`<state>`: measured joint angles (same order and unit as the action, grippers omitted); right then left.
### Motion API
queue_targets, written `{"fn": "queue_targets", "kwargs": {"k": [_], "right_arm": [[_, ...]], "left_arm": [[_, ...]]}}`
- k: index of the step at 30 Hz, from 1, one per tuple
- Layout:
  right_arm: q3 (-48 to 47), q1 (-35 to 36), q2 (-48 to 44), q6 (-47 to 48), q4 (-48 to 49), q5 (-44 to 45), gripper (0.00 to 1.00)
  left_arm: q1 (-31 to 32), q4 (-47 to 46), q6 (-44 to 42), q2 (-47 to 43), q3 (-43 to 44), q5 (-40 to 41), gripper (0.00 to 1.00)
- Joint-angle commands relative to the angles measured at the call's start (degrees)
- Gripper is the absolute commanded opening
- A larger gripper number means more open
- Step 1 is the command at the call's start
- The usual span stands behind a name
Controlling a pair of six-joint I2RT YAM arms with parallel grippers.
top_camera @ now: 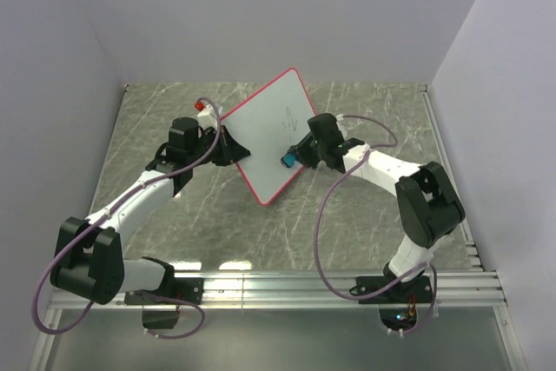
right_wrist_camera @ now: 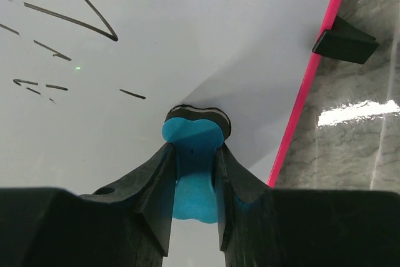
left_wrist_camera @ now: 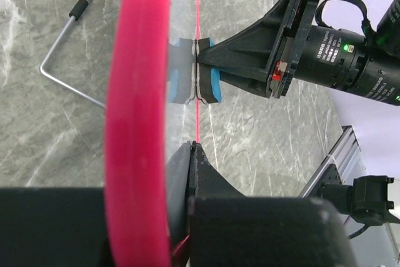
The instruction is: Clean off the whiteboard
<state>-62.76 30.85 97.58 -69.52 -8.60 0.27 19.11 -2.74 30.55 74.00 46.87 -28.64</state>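
The whiteboard, white with a red-pink frame, is held up on a tilt above the table. My left gripper is shut on its left edge; in the left wrist view the jaws pinch the board edge-on beside the red frame. My right gripper is shut on a blue eraser and presses its dark felt face against the white surface. The eraser sits between the right fingers. Black pen marks lie up and left of the eraser, and show on the board from above.
A black foot sticks out from the board's frame. A bent metal wire with black sleeves sticks out from the back of the board. A small red and white object sits by the left arm. Grey walls enclose the table.
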Motion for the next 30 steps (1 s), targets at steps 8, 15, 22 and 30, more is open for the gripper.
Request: {"fn": "queue_targets", "kwargs": {"k": [8,15,22,30], "right_arm": [[-26.04,-0.88,9.46,2.98,-6.24,-0.80,0.00],[-42.80,-0.88,18.79,3.95,-12.14,-2.03,0.00],[-24.02,-2.10,11.94,2.55,-6.26,-1.68,0.00],[-0.88,-3.78,2.88,2.81,-0.98,-1.33,0.00]], "left_arm": [[3.74,12.94,-4.70,1.68,-1.52,-9.94,0.00],[4.18,12.94,-4.62,1.76,-1.34,-9.85,0.00],[4.27,13.11,-4.71,1.68,-1.34,-9.59,0.00],[4.35,12.50,-4.53,2.38,-1.43,-10.38,0.00]]}}
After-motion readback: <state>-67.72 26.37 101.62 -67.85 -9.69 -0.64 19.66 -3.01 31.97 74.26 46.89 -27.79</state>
